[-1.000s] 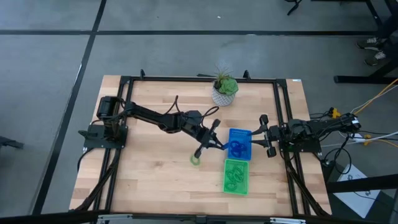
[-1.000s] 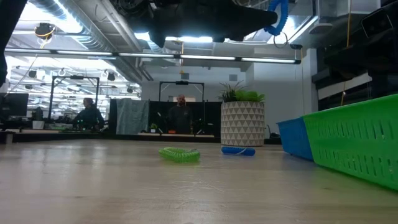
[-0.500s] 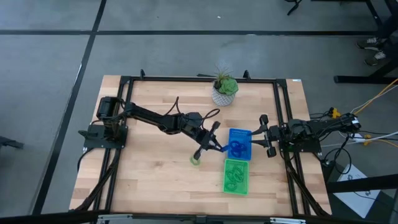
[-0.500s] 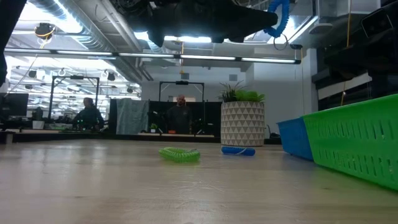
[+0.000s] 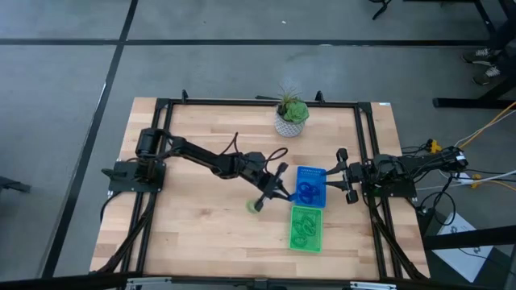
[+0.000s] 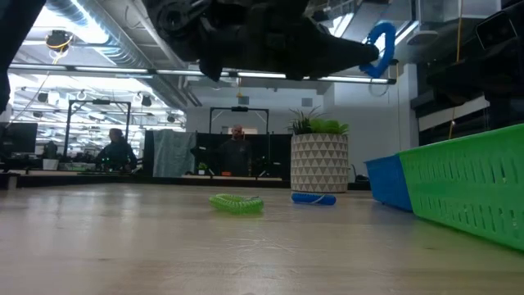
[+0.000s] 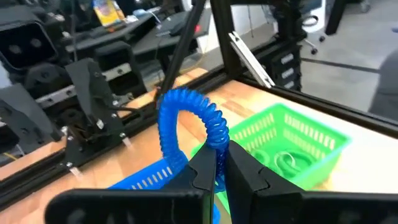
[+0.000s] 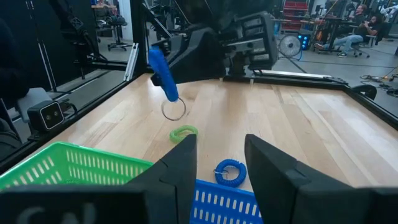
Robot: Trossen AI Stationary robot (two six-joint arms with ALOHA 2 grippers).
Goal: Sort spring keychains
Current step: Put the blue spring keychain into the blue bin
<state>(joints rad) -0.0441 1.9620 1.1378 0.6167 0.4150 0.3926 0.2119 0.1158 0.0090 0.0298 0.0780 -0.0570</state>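
My left gripper [image 5: 280,189] hovers just left of the blue tray [image 5: 311,185], shut on a blue spring keychain [image 7: 186,118]. That keychain also shows in the low view [image 6: 379,47] and in the right wrist view [image 8: 163,71]. A light green keychain [image 5: 255,207] lies flat on the table to the gripper's near left. Another blue keychain [image 8: 231,172] lies flat on the table beside the blue tray's wall. The green tray [image 5: 306,228] holds green keychains [image 7: 283,163]. My right gripper [image 8: 217,168] is open and empty at the table's right, beside the trays. My left gripper pinches one end of the blue coil [image 7: 216,146] between its two fingers [image 7: 202,171]. The rest of the coil arches out past the fingertips. The fingers slant down toward the table's right. The keychain is lifted clear, and its metal ring [image 8: 174,110] hangs below it.
A potted plant [image 5: 291,118] stands at the table's far edge, in the middle. The blue and green trays sit one behind the other right of centre. A black frame [image 5: 258,102] runs around the table. People stand in the room behind [image 6: 237,143].
My left gripper has come down toward the table with the blue keychain still in its fingers, and has shifted a little toward the near edge. The keychains on the table have stayed where they were.
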